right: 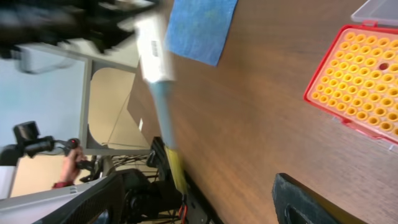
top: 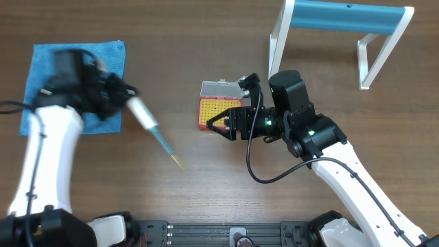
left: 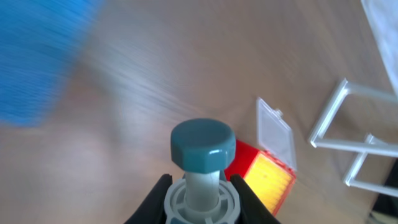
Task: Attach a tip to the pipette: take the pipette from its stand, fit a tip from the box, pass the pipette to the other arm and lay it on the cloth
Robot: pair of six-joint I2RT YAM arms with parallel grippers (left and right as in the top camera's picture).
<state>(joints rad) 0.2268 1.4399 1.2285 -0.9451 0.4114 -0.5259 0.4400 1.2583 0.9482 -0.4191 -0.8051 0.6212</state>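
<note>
The left tool (top: 115, 92) is clamped on the pipette (top: 147, 122), whose tipped end slants out toward the right tool (top: 218, 125), spread apart beside the tip box (top: 218, 106); the blue cloth (top: 110, 55) lies just behind the left tool.

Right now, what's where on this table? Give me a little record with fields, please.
pipette: in the left tool, tilted, yellow tip fitted
left tool: shut on the pipette, beside the blue cloth
right tool: open, empty, by the tip box
tip box: mid-table, lid open
blue cloth: table's left side
stand: upper right, empty
</note>
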